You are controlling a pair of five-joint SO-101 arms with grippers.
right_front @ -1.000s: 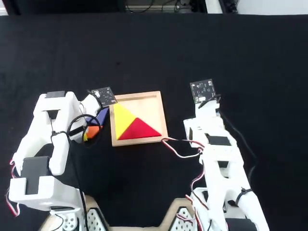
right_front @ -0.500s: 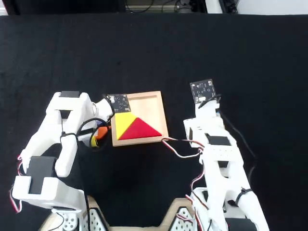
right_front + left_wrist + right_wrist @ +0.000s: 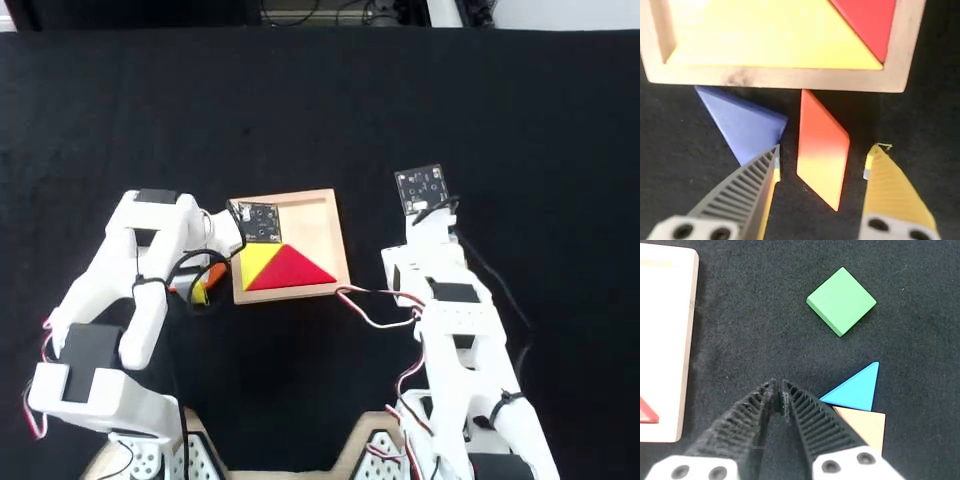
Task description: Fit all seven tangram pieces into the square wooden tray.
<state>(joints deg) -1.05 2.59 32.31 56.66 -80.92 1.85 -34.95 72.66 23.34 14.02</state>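
Note:
The square wooden tray [image 3: 290, 196] holds a yellow triangle [image 3: 255, 263] and a red triangle [image 3: 292, 268]. Just outside its rim [image 3: 775, 78] lie a violet-blue triangle [image 3: 742, 122] and an orange parallelogram [image 3: 822, 150]. My left gripper [image 3: 825, 150] is open, one finger on each side of the parallelogram's near end. My right gripper [image 3: 779, 387] is shut on nothing, low over bare cloth. Close to it on that side are a green square [image 3: 841, 301], a light blue triangle [image 3: 856, 389] and a tan piece [image 3: 866, 425] that touches the blue triangle.
Black cloth covers the table. The left arm's wrist board [image 3: 255, 222] hangs over the tray's left part. The right arm [image 3: 445, 300] stands just right of the tray, whose edge [image 3: 667, 340] lies beside the right gripper.
The left arm has swung right toward the tray; its wrist now overlaps the tray's left side and hides the blue triangle from above. The right arm has not moved.

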